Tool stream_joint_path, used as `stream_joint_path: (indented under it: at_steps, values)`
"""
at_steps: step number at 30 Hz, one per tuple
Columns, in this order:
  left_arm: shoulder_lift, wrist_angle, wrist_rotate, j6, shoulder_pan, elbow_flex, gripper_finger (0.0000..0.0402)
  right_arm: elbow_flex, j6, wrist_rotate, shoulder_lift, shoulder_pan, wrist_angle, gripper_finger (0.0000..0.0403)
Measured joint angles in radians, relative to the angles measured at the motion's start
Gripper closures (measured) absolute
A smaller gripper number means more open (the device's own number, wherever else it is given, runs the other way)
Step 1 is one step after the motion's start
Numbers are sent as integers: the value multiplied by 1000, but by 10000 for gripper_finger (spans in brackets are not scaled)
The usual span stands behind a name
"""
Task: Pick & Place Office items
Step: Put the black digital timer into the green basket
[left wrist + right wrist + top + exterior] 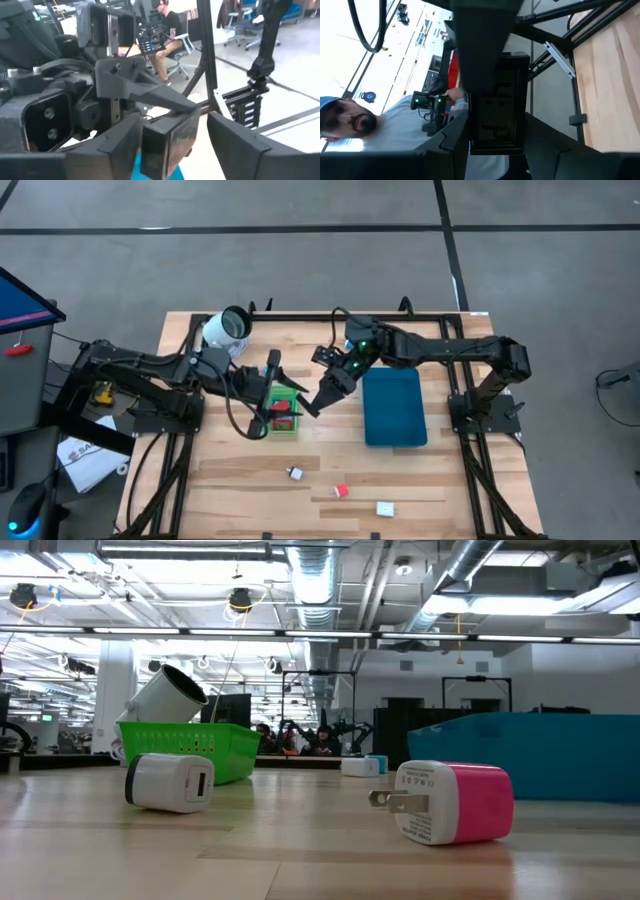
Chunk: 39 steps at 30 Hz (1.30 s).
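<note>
My right gripper (312, 402) (497, 145) is shut on a small black block (500, 100) (167, 142), held in the air beside the green tray (283, 423), between it and the blue tray (395, 408). My left gripper (283, 383) (175, 150) faces it, open, with one finger on either side of the same block. A red item (283, 408) lies in the green tray. A white-and-black item (294, 473), a pink-and-white plug block (341, 491) (450, 802) and a white one (385, 508) (170, 782) lie on the near part of the table. My right gripper pinches the black block by its two long sides (522, 100) between its two fingers, which slant down toward the table's left and near side. The block is lifted clear of the table. My left gripper: a gap shows between the block and one finger (235, 145); whether the other finger (117, 145) touches it I cannot tell.
A white cylinder with a dark opening (228, 328) (168, 695) lies at the far left of the table, behind the green tray. A small white-and-blue item (362, 766) sits far back in the low view. Bare wood lies along the near edge. A person sits beyond the table.
</note>
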Motion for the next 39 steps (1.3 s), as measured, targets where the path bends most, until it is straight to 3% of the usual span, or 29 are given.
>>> stream_joint_path:
  at_steps: [11,17,24,29,39]
  values:
    - [-3,-19,54,-55,0,1,336,0,4,-12,1,2,11,264]
    - [-14,-38,61,-81,0,4,337,-3,20,1,2,10,68,260]
    - [-77,-112,35,-97,-1,2,342,-2,33,38,2,13,124,208]
    - [-145,-247,-3,-134,-6,0,344,-2,25,56,2,4,125,187]
    - [-206,-590,-176,-245,-51,-1,344,2,-19,48,-5,12,11,189]
